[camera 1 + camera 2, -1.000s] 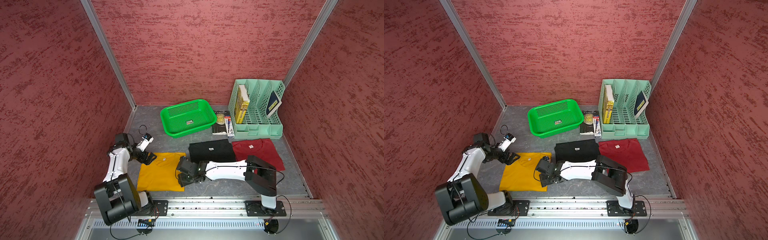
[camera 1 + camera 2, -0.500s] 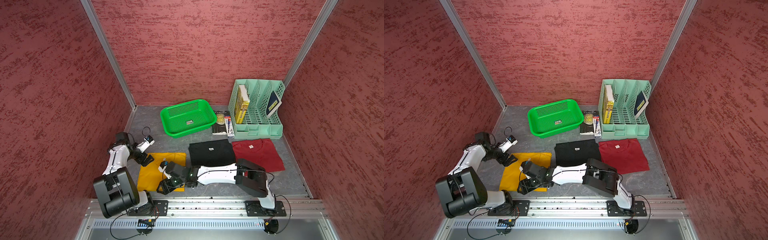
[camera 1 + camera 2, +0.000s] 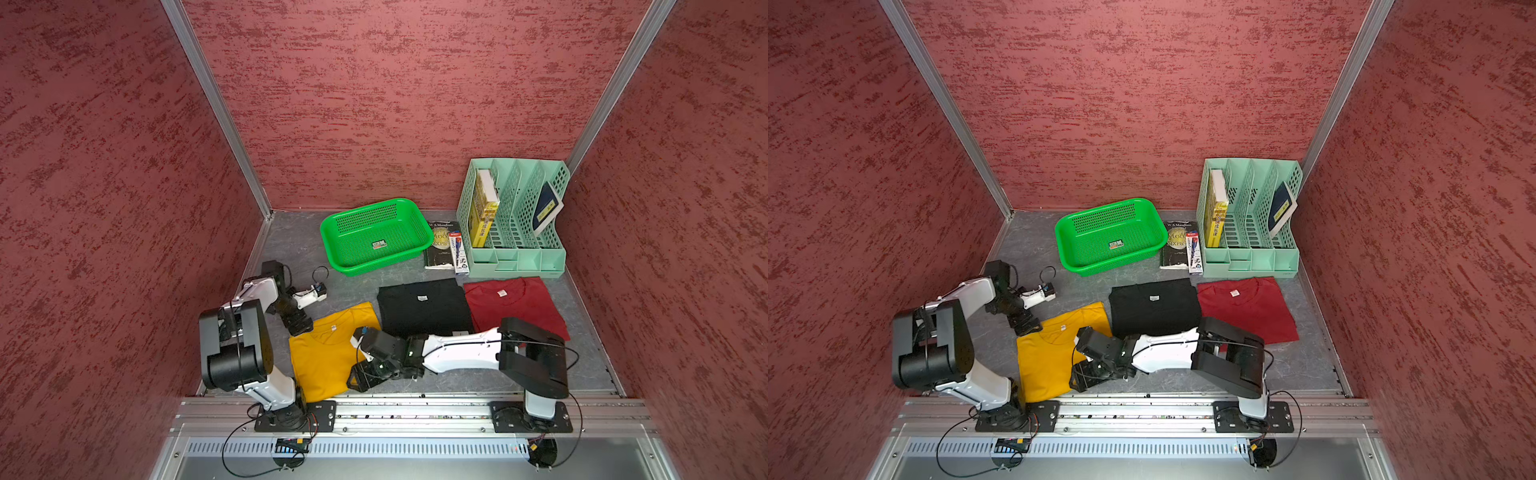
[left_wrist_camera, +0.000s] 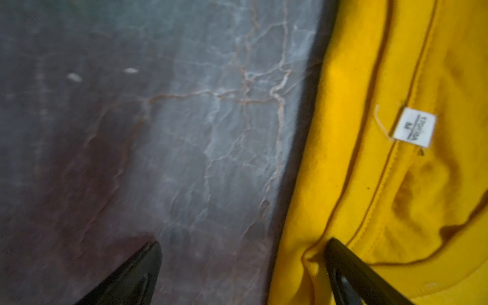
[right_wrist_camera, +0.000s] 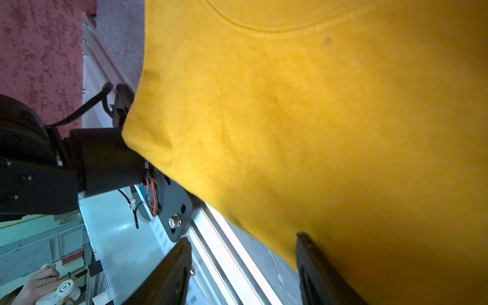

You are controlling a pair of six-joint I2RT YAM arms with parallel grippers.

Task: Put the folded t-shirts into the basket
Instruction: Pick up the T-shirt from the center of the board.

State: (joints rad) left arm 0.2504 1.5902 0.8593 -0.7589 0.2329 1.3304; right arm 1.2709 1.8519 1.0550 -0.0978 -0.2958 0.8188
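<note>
Black book (image 3: pixel 438 254) cover: "W.S. Maugham", "Moo…", "Sixpe…". Neck label (image 4: pixel 414 126), yellow t-shirt (image 4: pixel 343 158): size "M".

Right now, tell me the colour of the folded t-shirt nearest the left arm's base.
The t-shirt is mustard yellow, seen best in the right wrist view.

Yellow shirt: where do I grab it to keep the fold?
Take the yellow t-shirt by two opposite edges: left gripper at the far left corner, right gripper at the near right edge. It lies flat and limp; one grip would likely unfold it.
</note>
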